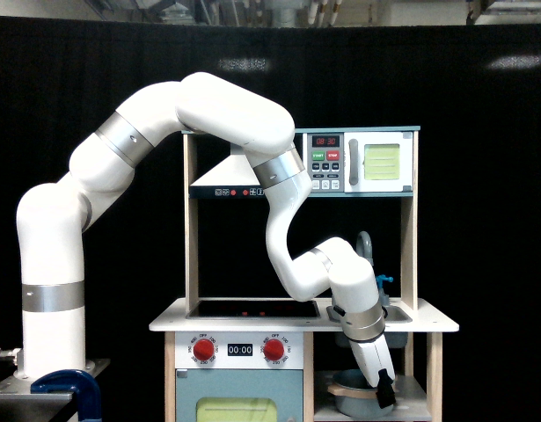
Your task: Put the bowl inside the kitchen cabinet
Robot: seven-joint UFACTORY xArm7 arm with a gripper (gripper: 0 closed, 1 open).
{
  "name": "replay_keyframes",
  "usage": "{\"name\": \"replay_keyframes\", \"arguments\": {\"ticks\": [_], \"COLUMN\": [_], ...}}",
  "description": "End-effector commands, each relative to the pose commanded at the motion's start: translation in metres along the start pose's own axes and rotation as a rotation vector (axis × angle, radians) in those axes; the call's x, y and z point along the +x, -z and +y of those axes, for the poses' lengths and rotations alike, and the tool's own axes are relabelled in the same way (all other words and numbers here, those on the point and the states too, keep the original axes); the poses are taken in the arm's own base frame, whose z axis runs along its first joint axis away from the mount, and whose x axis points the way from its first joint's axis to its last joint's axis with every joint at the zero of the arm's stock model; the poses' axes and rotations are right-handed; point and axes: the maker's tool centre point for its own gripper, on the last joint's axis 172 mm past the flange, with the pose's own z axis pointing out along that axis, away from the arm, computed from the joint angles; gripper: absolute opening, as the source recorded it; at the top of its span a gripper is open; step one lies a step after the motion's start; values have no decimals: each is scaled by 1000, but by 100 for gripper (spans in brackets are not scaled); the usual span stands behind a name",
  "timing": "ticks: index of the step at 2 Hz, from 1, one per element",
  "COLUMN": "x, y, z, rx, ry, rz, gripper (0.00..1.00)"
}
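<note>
One white arm [164, 132] reaching down past the front edge of the counter [428, 323], tool [384, 393] dipped into the kitchen cabinet [415, 374]. Grey-blue bowl [351, 394] sitting on the cabinet's shelf, between the light wooden posts, tool at its rim on the exterior view's right. Spread or pinching, cannot tell. Little free room between bowl and posts; open space only toward the cabinet's front.

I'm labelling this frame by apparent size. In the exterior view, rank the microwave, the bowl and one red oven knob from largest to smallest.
1. Microwave, clearly largest.
2. Bowl, partly hidden by the gripper and cabinet frame, so its full size is uncertain.
3. Red knob, smallest.
</note>
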Motion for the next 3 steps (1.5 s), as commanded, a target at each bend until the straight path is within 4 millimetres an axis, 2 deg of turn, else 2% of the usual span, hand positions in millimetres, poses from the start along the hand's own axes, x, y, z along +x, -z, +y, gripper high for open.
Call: {"name": "replay_keyframes", "arguments": {"ticks": [1, 2, 3], "x": [-10, -36, -84], "y": [51, 95, 201], "z": [12, 52, 82], "rx": [0, 0, 0], "ry": [0, 0, 0], "rz": [0, 0, 0], "gripper": [100, 100, 100]}}
